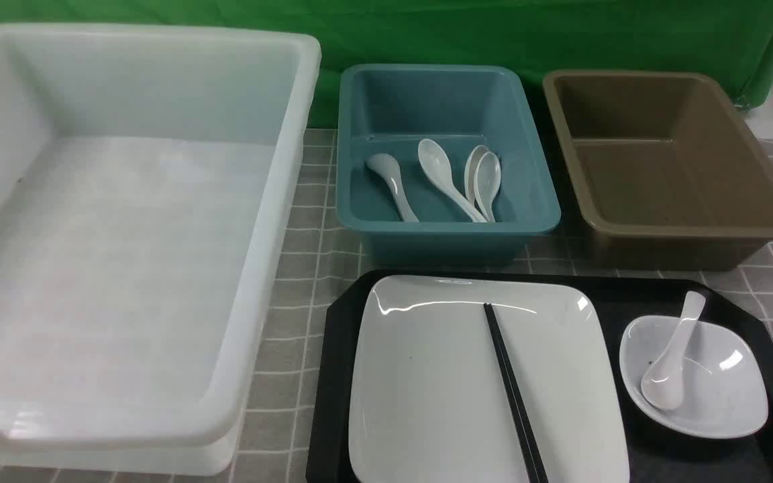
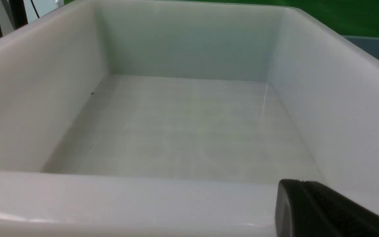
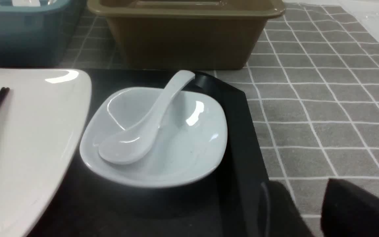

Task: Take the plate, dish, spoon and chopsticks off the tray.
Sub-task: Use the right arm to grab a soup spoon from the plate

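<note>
White bin [image 1: 125,235] on the robot's left: nothing in it, so nothing looks cleared yet. Tray [image 1: 333,376] sits front centre, just in front of the teal bin [image 1: 447,134] and brown bin [image 1: 668,161], and all four task items are on it.

Plate [image 1: 427,389] fills the tray's left part. It is glossy and shallow with its edge low on the tray floor, so fingers have little to get under; likely slip or a corner dragging on the tray rim. Lift it first and the chopsticks roll off.

Dish [image 1: 722,389] is on the tray's right part, just beside the plate, not touching as far as I can tell. Spoon lies inside it, so lifting the dish loaded risks the spoon sliding out or tipping.

Chopsticks [image 1: 510,389] lie side by side across the plate, far tips near its far edge, near ends cut off by the frame. They are thin on glazed ceramic, so a pinch may catch only one, or scissor them apart and flick one off.

Spoon [image 1: 672,369]: bowl in the dish, handle propped over the far rim. A grab on the handle could lever it round or nudge the dish. Four like spoons [image 1: 447,178] in the teal bin, so that is probably its target; a drop from height may bounce.

Right gripper [image 3: 311,210] hangs near the tray's right edge, short of the dish; only dark edges show, its jaws are part open. Left gripper [image 2: 327,210] is at the white bin's near wall with one finger visible; its jaws are shut
</note>
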You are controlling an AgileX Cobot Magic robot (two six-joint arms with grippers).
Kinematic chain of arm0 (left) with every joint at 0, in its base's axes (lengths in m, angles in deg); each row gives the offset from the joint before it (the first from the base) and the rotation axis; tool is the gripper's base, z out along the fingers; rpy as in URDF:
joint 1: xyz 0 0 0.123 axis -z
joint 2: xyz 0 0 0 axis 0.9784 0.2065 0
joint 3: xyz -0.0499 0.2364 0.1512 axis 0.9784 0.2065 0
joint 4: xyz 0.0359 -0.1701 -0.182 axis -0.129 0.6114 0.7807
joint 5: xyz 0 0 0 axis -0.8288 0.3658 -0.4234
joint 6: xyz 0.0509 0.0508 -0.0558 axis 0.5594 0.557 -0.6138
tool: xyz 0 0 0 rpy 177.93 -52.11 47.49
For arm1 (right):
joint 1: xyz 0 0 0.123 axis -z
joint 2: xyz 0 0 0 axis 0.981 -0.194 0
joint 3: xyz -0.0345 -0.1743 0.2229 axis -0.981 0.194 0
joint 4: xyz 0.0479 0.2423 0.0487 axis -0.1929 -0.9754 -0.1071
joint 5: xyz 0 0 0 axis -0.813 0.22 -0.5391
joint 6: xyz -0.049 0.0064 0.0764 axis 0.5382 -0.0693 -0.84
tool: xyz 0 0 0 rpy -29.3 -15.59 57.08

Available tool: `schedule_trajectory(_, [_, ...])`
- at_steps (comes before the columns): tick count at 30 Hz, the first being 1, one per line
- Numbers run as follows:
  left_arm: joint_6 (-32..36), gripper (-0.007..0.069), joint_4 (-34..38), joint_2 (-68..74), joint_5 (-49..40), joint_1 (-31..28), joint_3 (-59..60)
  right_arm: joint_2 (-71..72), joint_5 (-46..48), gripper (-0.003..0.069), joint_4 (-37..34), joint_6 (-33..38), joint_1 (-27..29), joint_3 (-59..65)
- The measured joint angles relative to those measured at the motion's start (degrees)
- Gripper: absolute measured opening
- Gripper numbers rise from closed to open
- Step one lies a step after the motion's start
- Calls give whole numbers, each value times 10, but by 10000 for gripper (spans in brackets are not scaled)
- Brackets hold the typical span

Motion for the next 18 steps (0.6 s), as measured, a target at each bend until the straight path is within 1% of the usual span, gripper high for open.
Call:
schedule_trajectory(14, [-1, 21, 0, 0, 1, 0, 0, 0, -1, 248, 0, 0, 0, 0])
schedule_trajectory(18, [3, 21, -35, 0, 16, 0, 0, 0, -1, 248, 0, 0, 0, 0])
